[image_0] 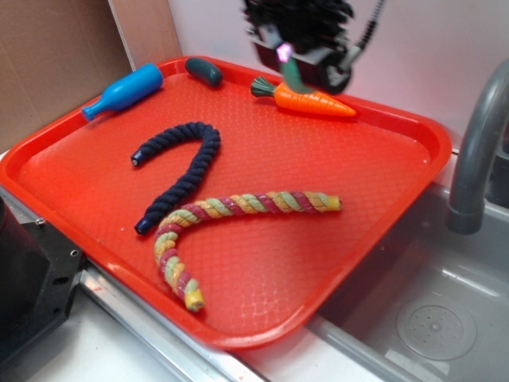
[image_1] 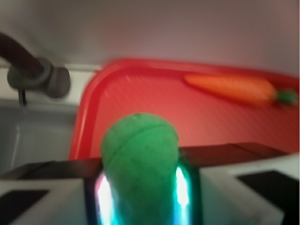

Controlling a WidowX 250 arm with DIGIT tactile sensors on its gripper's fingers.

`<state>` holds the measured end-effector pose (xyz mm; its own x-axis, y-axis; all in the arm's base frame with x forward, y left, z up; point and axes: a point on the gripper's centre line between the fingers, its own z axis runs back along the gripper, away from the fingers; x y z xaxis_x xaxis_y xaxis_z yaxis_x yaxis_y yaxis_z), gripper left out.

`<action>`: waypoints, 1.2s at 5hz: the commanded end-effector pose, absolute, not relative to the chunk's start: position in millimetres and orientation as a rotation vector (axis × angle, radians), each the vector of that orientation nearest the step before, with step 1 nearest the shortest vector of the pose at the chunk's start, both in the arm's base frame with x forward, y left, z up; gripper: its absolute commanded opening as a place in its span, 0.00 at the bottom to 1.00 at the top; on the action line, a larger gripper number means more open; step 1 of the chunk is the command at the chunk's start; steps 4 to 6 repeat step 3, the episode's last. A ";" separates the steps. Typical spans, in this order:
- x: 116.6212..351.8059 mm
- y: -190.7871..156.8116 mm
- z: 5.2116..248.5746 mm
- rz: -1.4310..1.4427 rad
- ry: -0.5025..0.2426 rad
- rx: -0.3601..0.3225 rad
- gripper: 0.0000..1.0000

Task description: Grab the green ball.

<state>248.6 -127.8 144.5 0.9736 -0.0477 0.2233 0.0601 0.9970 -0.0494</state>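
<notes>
The green ball (image_1: pixel 139 159) fills the lower middle of the wrist view, squeezed between the two lit pads, so my gripper (image_1: pixel 140 192) is shut on it. In the exterior view my gripper (image_0: pixel 293 70) hangs in the air above the back of the red tray (image_0: pixel 398 199), just over the orange body of the toy carrot (image_0: pixel 314 101). Only a small greenish sliver of the green ball (image_0: pixel 291 76) shows there below the black fingers. The ball is lifted off the tray.
On the tray lie a blue bottle toy (image_0: pixel 125 91), a dark green pickle toy (image_0: pixel 204 71), a navy rope (image_0: pixel 181 171) and a striped rope (image_0: pixel 231 219). A grey faucet (image_0: pixel 475 143) and sink (image_0: pixel 429 318) stand to the right.
</notes>
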 end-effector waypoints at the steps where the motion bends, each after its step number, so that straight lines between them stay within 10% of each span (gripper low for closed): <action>1: 225.8 -119.6 197.7 0.289 0.144 -0.026 0.00; 6: 204.6 -107.8 215.5 0.385 0.201 -0.010 0.00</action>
